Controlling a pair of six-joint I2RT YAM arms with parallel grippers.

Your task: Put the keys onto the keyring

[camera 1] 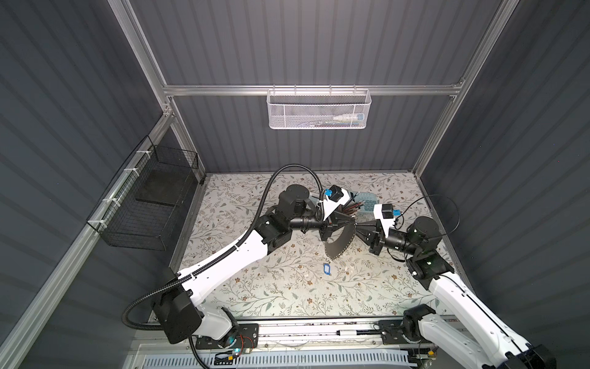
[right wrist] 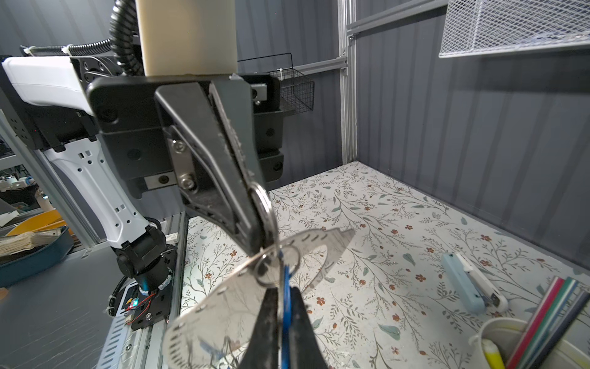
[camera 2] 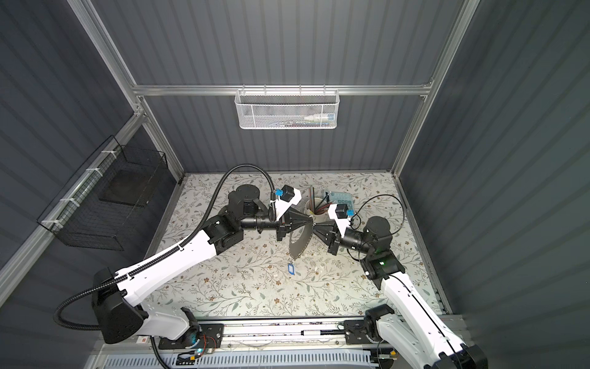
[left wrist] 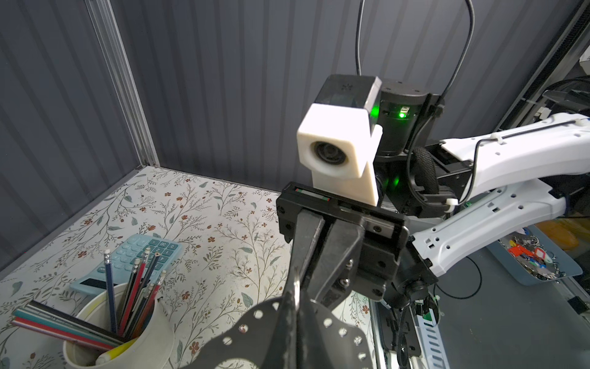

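Clamped the large flat grey perforated oval keyring [camera 1: 339, 244] aloft mid-table in the closed left gripper [camera 1: 351, 222]. Pinched a blue-tagged metal key [right wrist: 285, 284] at its rim with the closed right gripper [camera 1: 360, 228]. Saw another blue tag [camera 1: 326, 269] dangling beneath.

Your arms wear white shells [camera 1: 223, 257] and black joints. Beside the right wrist camera block [left wrist: 338, 150] a green light [left wrist: 403, 114] glows; a black cable [left wrist: 359, 35] joins it.

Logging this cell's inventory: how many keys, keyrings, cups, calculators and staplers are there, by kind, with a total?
Blue-tagged keys: 2
Keyring: 1
Cup: 1
Calculator: 1
Stapler: 1
Total: 6
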